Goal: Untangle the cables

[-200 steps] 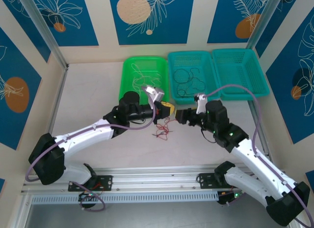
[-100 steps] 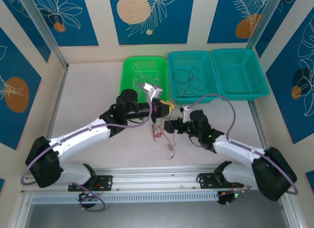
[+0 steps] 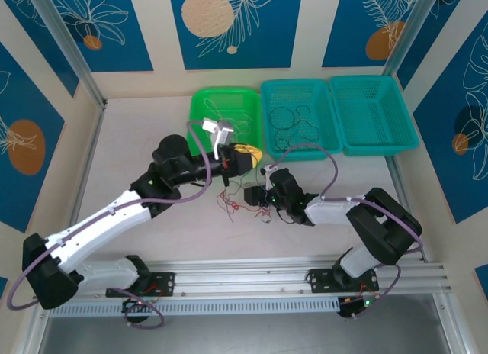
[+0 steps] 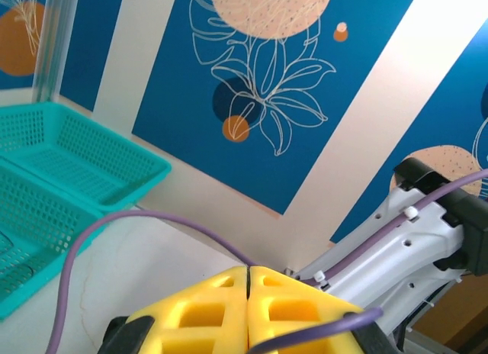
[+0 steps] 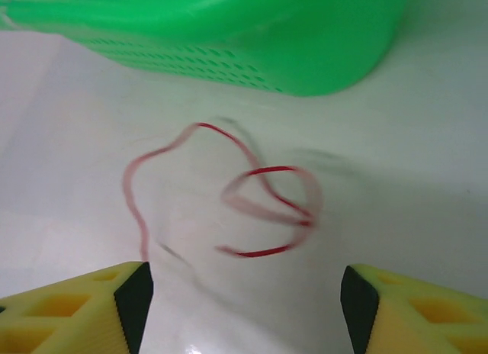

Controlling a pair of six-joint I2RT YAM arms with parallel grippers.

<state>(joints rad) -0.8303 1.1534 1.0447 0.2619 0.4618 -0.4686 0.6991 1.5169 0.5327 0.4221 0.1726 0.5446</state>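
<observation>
A small tangle of thin red, white and black cables [image 3: 227,203] hangs and trails on the table just below my left gripper [image 3: 242,157]. Its yellow fingers [image 4: 221,300] are pressed together; fine strands run up from the tangle toward them, shut on the cables. My right gripper [image 3: 246,196] lies low over the table just right of the tangle, jaws open. In the right wrist view red cable loops [image 5: 268,209] lie blurred on the table ahead of the open right gripper [image 5: 244,304], apart from both fingertips [image 5: 134,300].
A green basket [image 3: 193,121] at the back holds white cables; its wall [image 5: 229,33] rises beyond the red loops. Beside it a teal basket [image 3: 265,117] holds black cables, then another teal basket [image 3: 408,117]. A purple arm cable [image 4: 137,220] crosses the left wrist view.
My left gripper has risen. The right arm has dropped low and stretched left across the table toward the tangle.
</observation>
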